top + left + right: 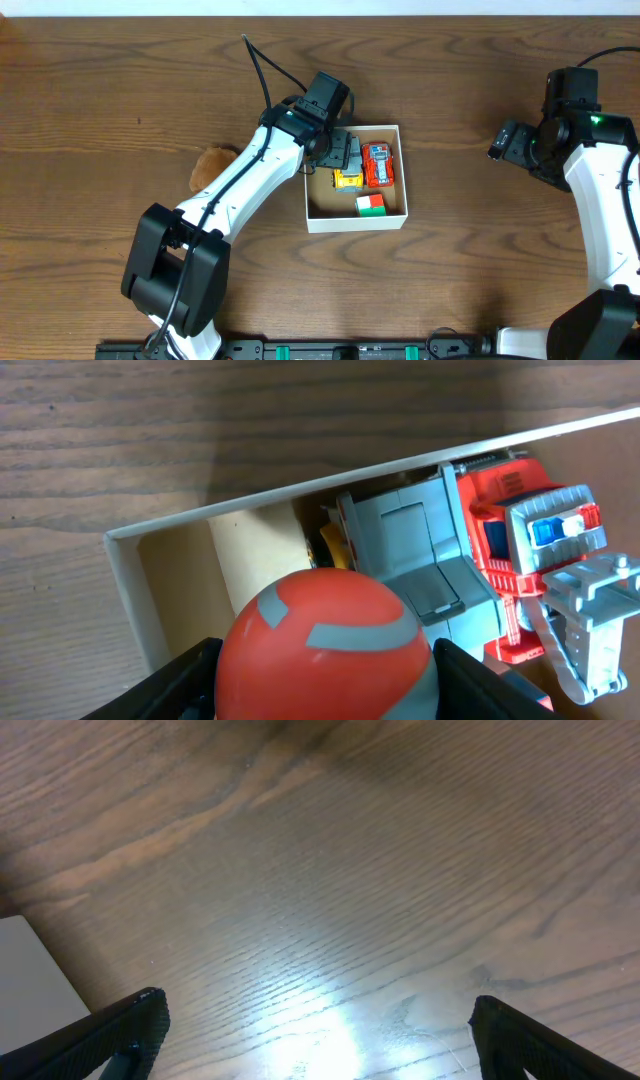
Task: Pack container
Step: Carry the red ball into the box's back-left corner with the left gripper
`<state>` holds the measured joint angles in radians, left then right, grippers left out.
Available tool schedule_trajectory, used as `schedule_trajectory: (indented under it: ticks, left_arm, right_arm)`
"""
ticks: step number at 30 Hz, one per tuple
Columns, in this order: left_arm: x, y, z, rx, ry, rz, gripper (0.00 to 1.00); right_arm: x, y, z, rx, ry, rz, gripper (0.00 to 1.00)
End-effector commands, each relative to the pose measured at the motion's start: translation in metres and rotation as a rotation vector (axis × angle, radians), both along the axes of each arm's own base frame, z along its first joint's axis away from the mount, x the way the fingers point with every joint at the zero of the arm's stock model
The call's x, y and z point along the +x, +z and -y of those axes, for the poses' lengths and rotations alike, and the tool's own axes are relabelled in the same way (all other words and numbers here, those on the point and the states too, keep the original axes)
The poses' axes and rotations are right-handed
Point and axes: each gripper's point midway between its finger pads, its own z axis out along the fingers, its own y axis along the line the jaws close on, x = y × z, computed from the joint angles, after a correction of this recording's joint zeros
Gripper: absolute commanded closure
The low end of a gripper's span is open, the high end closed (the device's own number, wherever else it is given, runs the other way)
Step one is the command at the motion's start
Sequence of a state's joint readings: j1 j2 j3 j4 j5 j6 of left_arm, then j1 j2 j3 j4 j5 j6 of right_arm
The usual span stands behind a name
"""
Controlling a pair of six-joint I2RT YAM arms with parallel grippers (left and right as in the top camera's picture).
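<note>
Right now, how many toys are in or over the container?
4: red ball inside the left gripper; red truck by the container's right wall; yellow toy left of it; green-and-red block at the near wall. Gray piece: maybe a fifth.

Your container (356, 222) is a shallow square white cardboard box with thin walls and a tan-brown floor, lying flat and open-topped near the middle of the wooden table (120, 80). Inside you have a red-and-grey toy truck (378, 165) along the right wall and a small yellow toy (346, 180) just left of it. A green, red and white block (370, 204) sits by the wall at the bottom of the overhead view
</note>
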<state>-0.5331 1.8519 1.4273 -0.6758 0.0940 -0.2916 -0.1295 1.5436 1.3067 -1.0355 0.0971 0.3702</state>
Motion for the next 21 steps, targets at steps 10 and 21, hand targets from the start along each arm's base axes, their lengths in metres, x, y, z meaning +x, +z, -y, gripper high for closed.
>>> schedule_trajectory:
  ticks: [10,21]
  left_arm:
    - [0.014,0.069,0.003,-0.07,-0.014,0.174,0.34]
    - [0.015,0.065,-0.006,-0.024,0.007,0.175,0.34]
  right_arm:
    - [-0.002,0.0,0.001,-0.007,0.01,-0.006,0.01]
    - [-0.002,0.0,0.001,-0.009,0.017,-0.007,0.01]
